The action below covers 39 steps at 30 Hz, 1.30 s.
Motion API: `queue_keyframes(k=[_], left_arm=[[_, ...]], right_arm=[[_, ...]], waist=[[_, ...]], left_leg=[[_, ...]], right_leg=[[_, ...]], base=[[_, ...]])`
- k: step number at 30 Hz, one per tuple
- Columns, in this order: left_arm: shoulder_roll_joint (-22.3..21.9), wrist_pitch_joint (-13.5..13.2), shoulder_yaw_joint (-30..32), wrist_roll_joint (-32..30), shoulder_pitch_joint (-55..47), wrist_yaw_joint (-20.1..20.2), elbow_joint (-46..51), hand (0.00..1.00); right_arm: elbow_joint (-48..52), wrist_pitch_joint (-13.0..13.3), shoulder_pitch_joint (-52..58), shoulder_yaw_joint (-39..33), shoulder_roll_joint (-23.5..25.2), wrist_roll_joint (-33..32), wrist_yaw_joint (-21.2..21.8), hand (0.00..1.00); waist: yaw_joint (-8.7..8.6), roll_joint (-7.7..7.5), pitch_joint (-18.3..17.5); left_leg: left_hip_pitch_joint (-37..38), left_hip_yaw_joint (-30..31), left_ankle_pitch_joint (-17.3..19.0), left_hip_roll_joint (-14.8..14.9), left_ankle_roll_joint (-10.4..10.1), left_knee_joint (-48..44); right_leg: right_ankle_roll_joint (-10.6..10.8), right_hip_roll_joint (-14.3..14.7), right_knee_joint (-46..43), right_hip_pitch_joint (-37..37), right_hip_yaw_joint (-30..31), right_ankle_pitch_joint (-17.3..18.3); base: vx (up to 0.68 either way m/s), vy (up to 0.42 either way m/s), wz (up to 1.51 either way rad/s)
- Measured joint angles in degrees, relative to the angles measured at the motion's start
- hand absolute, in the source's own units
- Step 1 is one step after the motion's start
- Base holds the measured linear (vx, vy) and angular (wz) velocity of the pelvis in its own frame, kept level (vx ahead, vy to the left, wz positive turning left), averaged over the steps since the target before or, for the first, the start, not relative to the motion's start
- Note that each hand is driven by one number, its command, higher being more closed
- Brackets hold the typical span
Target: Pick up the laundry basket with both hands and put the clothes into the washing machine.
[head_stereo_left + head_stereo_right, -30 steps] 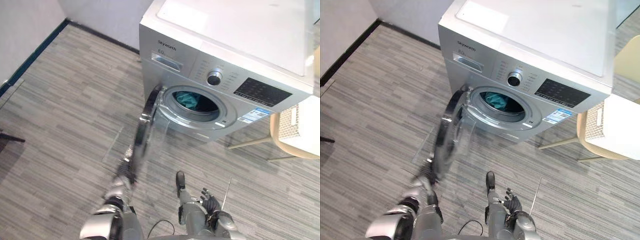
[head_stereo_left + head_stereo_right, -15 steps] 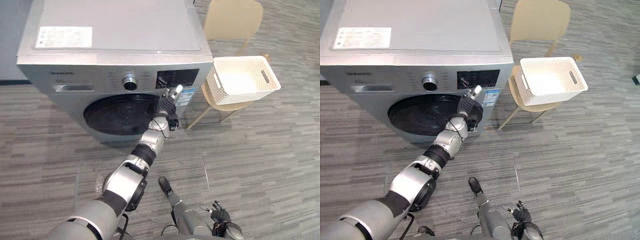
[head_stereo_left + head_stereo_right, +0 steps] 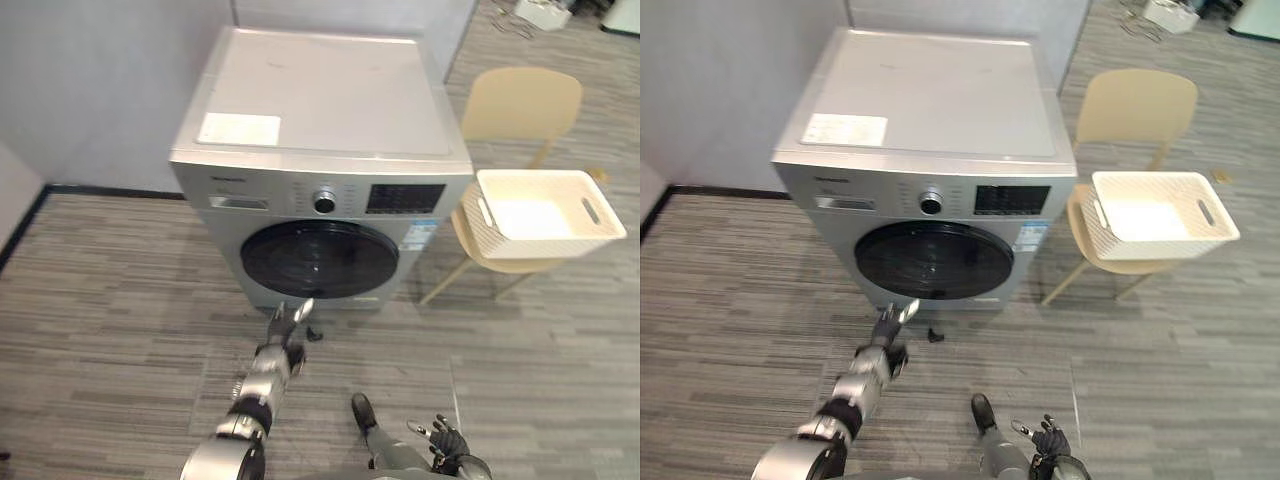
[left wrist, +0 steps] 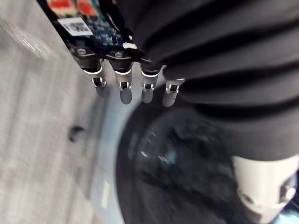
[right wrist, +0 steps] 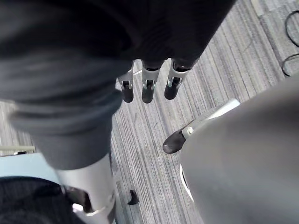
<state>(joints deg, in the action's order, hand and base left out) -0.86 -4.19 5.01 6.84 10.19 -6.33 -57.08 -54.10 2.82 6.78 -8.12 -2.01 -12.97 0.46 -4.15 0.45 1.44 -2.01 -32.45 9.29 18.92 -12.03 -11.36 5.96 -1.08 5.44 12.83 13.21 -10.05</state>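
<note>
I hold the left robot hand (image 3: 289,322) with fingers straight and empty, just before the closed door (image 3: 320,258) of the washing machine (image 3: 330,100); I judge it has pushed that door shut and is drawing away; the right robot hand (image 3: 448,441) hangs low, fingers relaxed, empty; the laundry basket (image 3: 540,245) sits well apart on a chair (image 3: 520,100), apparently empty; clothes unseen behind the dark glass; white label (image 3: 239,128) on the machine's top, sticker (image 3: 422,236) beside the door; print too small for me to read.
</note>
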Motion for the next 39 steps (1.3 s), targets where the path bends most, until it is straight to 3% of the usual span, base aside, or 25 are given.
queue_keyframes(k=[7,11,16,19,22,23,24,25,26,27,28,30,31,33,34,35,38,39], left_arm=[[3.4,1.4,18.1,-6.5,-16.0,2.7,-5.7,0.0],[2.5,1.4,20.9,-6.0,-18.3,2.8,-6.6,0.0],[2.6,1.0,18.6,-1.8,-17.4,3.8,-7.2,0.0],[2.4,0.7,13.9,0.6,-16.3,3.8,-7.0,0.0],[3.0,0.2,7.8,2.1,-15.4,3.8,-6.6,0.0],[2.4,0.0,7.2,2.7,-14.9,3.8,-6.4,0.0],[2.1,-0.1,6.4,2.7,-14.3,3.8,-6.1,0.0],[1.8,-0.2,6.2,2.7,-14.0,3.8,-4.8,0.0],[1.5,-0.3,6.1,2.7,-13.7,3.8,-3.4,0.0],[1.9,-0.4,6.5,2.7,-13.7,3.7,-3.0,0.0],[2.4,-0.5,6.8,2.6,-13.7,3.7,-3.0,0.0],[2.4,-0.4,7.2,2.5,-13.7,3.8,-3.4,0.0],[1.6,-0.2,9.5,1.8,-13.0,3.7,-4.4,0.0],[1.1,-0.1,12.3,0.8,-13.0,3.7,-4.9,0.0],[0.5,-0.1,13.3,0.1,-12.9,3.7,-5.0,0.0],[-0.7,-0.1,14.2,-0.4,-12.8,3.8,-5.4,0.0],[-2.6,0.1,16.2,-1.0,-12.4,3.8,-5.2,0.0],[-2.7,0.2,17.8,-0.9,-12.6,3.7,-5.3,0.0]], right_arm=[[-5.5,-0.6,-0.2,0.2,-2.0,1.3,2.3,0.0],[-7.8,-0.8,-0.6,-0.5,-2.3,2.4,2.5,0.0],[-12.7,-1.6,-3.0,-2.9,-2.5,4.7,3.5,0.0],[-13.3,-2.1,-3.8,-3.7,-3.1,5.6,3.5,0.0],[-14.0,-2.4,-3.8,-6.0,-3.6,5.9,3.4,0.0],[-13.5,-2.6,-3.8,-7.1,-3.6,5.7,3.4,0.0],[-12.4,-2.9,-3.7,-7.4,-3.7,5.7,3.4,0.0],[-11.0,-3.0,-3.2,-7.0,-3.3,5.7,3.3,0.0],[-10.0,-2.9,-2.9,-6.1,-3.1,5.2,3.2,0.0],[-9.4,-2.8,-2.9,-5.2,-2.3,4.5,3.3,0.0],[-8.4,-2.8,-3.0,-4.0,-1.5,4.2,3.2,0.0],[-7.8,-2.6,-3.3,-2.6,-0.4,2.9,3.2,0.0],[-7.6,-2.4,-3.5,-2.6,-0.7,2.0,3.1,0.0],[-7.5,-2.2,-3.4,-2.6,-0.6,1.6,2.9,0.0],[-7.6,-2.2,-3.5,-2.6,-1.0,1.6,3.0,0.0],[-7.5,-2.1,-3.7,-2.6,-1.8,1.6,2.9,0.0],[-8.0,-2.2,-4.2,-2.6,-2.4,2.1,2.2,0.0],[-8.1,-2.1,-4.7,-2.6,-2.4,2.5,2.2,0.0]], waist=[[5.22,0.27,-1.8],[5.34,-0.05,-3.1],[5.41,-1.16,-3.8],[5.27,-1.46,-3.7],[4.71,-1.31,-3.6],[4.71,-0.86,-3.4],[4.74,-0.75,-3.1],[4.73,-1.44,-2.3],[4.53,-1.41,-1.3],[4.54,-2.59,-0.9],[4.71,-3.21,-0.8],[4.56,-2.99,-0.7],[4.13,-2.25,-0.4],[3.57,-2.25,-0.3],[3.51,-1.52,-0.4],[3.37,0.35,-1.0],[3.82,0.66,-1.0],[3.56,0.7,-1.1]], left_leg=[[0.5,6.5,-2.3,-2.4,0.6,3.4],[0.1,9.7,-2.9,-4.3,1.4,4.7],[-0.4,14.6,-2.9,-8.3,2.8,5.8],[-1.6,17.3,-1.0,-10.9,5.6,3.2],[-2.2,21.7,2.3,-14.2,8.5,-0.4],[-2.0,23.0,2.6,-14.4,9.0,-0.9],[-1.6,24.6,2.7,-15.4,9.3,-1.2],[-0.5,26.9,2.7,-16.4,10.0,-1.6],[0.7,28.5,3.4,-16.8,11.5,-2.1],[0.8,29.5,4.2,-17.0,12.5,-3.4],[0.7,31.4,5.5,-17.0,12.7,-5.1],[1.2,35.5,6.5,-17.2,12.9,-5.3],[1.9,40.2,7.1,-17.3,11.9,-4.8],[3.1,45.4,9.6,-17.2,10.0,-5.2],[3.8,47.5,10.6,-16.2,9.2,-5.1],[4.3,49.8,10.7,-13.6,8.7,-3.9],[5.6,50.3,7.0,-11.6,7.1,-2.2],[6.0,50.5,4.0,-9.8,6.7,-1.4]], right_leg=[[-0.2,-2.1,0.2,-3.6,-6.2,1.3],[0.4,-3.6,0.2,-4.7,-8.6,2.1],[1.7,-7.2,0.1,-5.6,-11.6,3.5],[2.5,-9.9,-3.6,-5.2,-13.0,6.0],[1.6,-13.7,-15.0,-4.0,-14.5,11.1],[1.2,-14.4,-22.3,-1.6,-13.8,11.0],[-1.1,-14.5,-30.5,1.5,-11.4,10.1],[-6.9,-13.8,-41.6,5.4,-6.7,6.8],[-7.1,-12.6,-49.2,8.2,-3.1,6.3],[-5.0,-11.1,-53.9,9.5,-1.2,8.9],[-4.3,-8.6,-56.1,11.0,-0.2,12.5],[-1.7,-4.0,-49.1,12.6,0.7,16.8],[-0.8,-1.0,-34.2,10.6,4.6,17.3],[-0.3,-1.0,-23.7,7.5,7.9,15.3],[2.4,-0.5,-25.7,7.1,6.5,12.6],[0.2,0.6,-29.3,7.6,1.9,16.1],[-2.4,0.3,-36.5,8.3,-3.5,21.2],[-3.7,0.7,-36.5,6.6,-6.6,22.3]], base=[[-0.02,-0.024,0.45],[-0.02,0.019,0.42],[-0.01,0.058,0.37],[0.02,0.139,0.4],[0.04,0.196,0.64],[0.08,0.204,0.78],[0.07,0.242,0.98],[0.09,0.197,1.06],[0.11,0.147,1.04],[0.13,0.051,0.94],[0.16,0.027,0.92],[0.41,-0.067,1.28],[0.6,-0.23,1.76],[0.5,-0.321,1.56],[0.45,-0.444,1.31],[0.36,-0.38,1.13],[0.35,-0.396,1.04],[0.3,-0.396,0.78]])
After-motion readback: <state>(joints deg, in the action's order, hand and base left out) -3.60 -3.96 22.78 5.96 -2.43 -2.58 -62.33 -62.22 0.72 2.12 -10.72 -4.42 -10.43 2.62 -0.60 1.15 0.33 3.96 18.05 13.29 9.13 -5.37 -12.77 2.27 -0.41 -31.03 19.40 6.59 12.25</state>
